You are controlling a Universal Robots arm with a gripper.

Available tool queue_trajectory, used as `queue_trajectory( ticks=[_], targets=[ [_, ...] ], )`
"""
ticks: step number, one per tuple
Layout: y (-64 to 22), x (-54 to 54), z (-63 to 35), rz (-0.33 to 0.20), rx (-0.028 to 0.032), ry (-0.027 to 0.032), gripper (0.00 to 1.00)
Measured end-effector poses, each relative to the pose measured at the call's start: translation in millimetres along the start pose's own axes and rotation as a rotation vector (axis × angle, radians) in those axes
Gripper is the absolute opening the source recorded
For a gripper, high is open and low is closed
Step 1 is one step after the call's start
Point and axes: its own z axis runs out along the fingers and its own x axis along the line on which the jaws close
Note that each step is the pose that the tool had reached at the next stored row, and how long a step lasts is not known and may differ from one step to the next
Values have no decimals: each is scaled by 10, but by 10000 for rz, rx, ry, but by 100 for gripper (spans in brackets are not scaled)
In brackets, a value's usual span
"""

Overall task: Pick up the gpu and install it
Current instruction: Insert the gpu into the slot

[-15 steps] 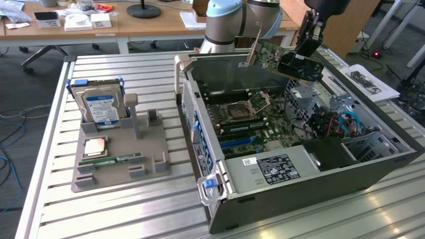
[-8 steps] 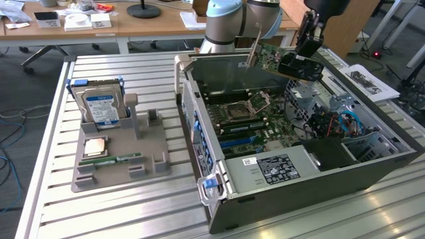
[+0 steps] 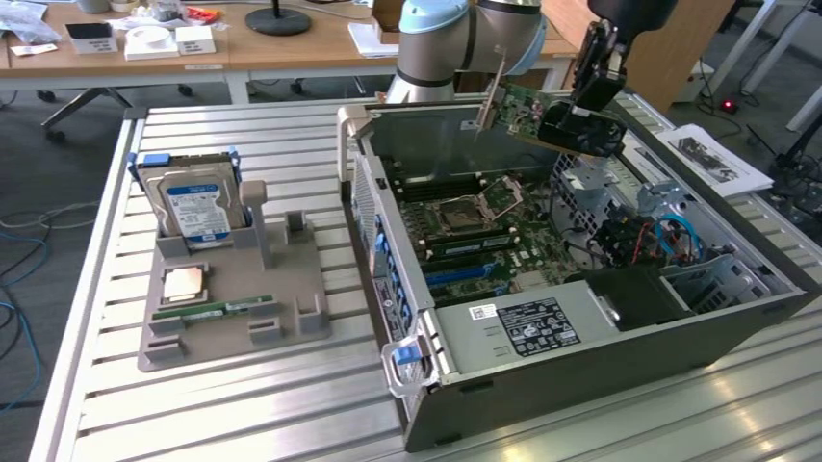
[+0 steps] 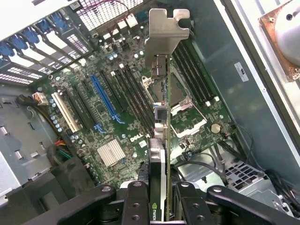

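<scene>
One gpu (image 3: 521, 106) (in one pincer (image 4: 162, 199)) hangs over one motherboard (image 3: 478, 231).

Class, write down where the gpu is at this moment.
In the exterior view the gpu hangs in the hand, above the open computer case, toward the exterior view's right.

Grey holder (image 3: 225, 337) — hard drive (image 3: 195, 207) (blue label) upright, green memory stick (image 3: 216, 310) flat.

gpu (image 3: 521, 104) in claw (image 3: 560, 123) above case (image 3: 617, 356)
</scene>
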Motion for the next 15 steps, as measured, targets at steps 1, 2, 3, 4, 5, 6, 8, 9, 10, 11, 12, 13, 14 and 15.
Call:
queue_trajectory(
  ticks=[1, 2, 3, 4, 5, 6, 8, 9, 10, 11, 12, 13, 14, 15],
  targets=[
    [0, 0, 0, -5, 0, 0, 27],
    [0, 0, 0, -9, 0, 1, 27],
    [0, 0, 0, -14, 0, 1, 27],
    [0, 0, 0, -19, 0, 1, 27],
    [0, 0, 0, -26, -1, 1, 27],
    [0, 0, 1, -39, -1, 1, 27],
    [0, 0, 1, -105, -1, 3, 27],
    [0, 0, 2, -160, -2, 5, 27],
    [0, 0, 3, -229, -3, 7, 27],
    [0, 0, 3, -320, -4, 12, 27],
    [0, 0, 4, -422, -8, 16, 27],
    [0, 0, 5, -546, -11, 21, 27],
    [0, 0, 6, -691, -15, 26, 27],
    [0, 0, 6, -859, -20, 33, 27]
  ],
)
